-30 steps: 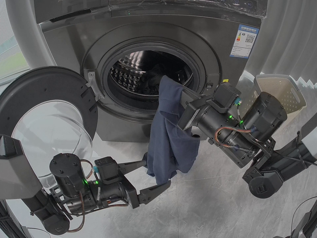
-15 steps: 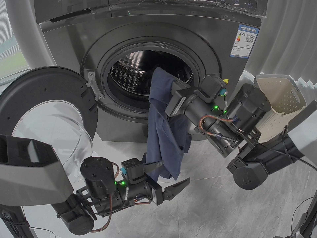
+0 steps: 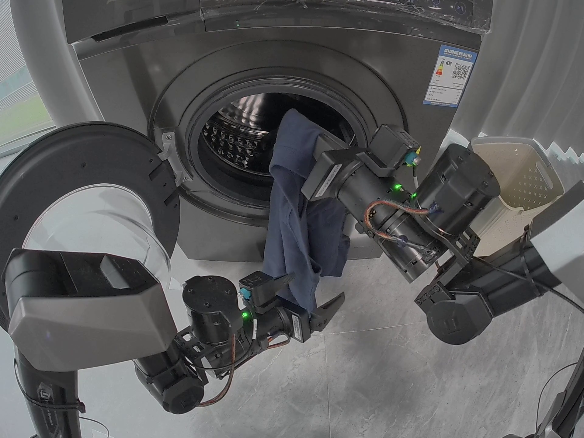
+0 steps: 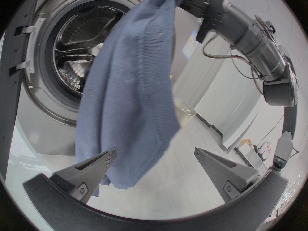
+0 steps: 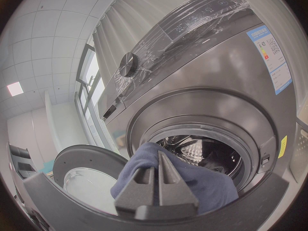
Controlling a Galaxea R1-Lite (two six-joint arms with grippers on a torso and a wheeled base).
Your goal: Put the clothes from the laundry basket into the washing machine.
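Observation:
A dark blue garment hangs in front of the washing machine's open drum. My right gripper is shut on the garment's top, level with the drum mouth. In the right wrist view its fingers pinch the blue cloth. My left gripper stands open low over the floor, at the garment's lower hem. In the left wrist view the cloth drapes down between that gripper's spread fingers, brushing one of them. Dark clothes lie inside the drum.
The round door is swung fully open to the left of the drum. A beige laundry basket stands to the right of the machine, behind my right arm. Grey tiled floor lies in front.
My right gripper has carried the garment up and left toward the drum mouth. My left arm has swung right, bringing its open gripper to the garment's lower hem.

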